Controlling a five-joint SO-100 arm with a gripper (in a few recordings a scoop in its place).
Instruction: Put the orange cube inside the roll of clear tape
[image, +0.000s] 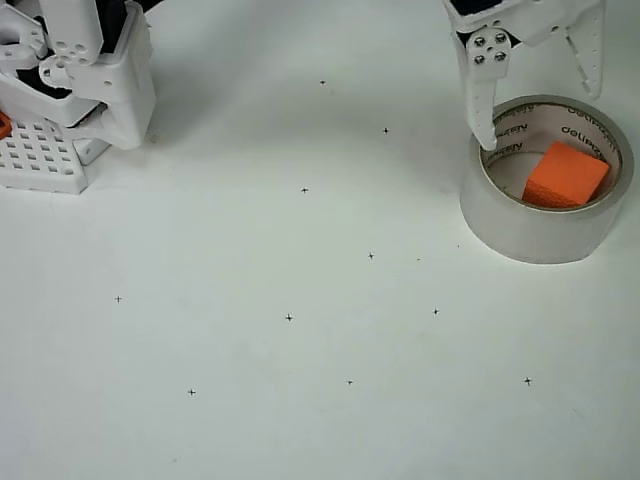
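Hand (540, 115) spread wide over roll of clear tape (545, 225) holding orange cube (566, 174).

You see a bright orange cube (565, 174), a greyish translucent tape roll (545, 180) with a pale core lettered dark grey, a white claw (540, 112), and a white worktop (300, 350) dotted with small black crosses.

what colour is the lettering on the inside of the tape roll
Dark grey, printed on the pale core of the roll of clear tape; clearest in the overhead view.

Orange cube (565, 174) inside tape roll (545, 228)
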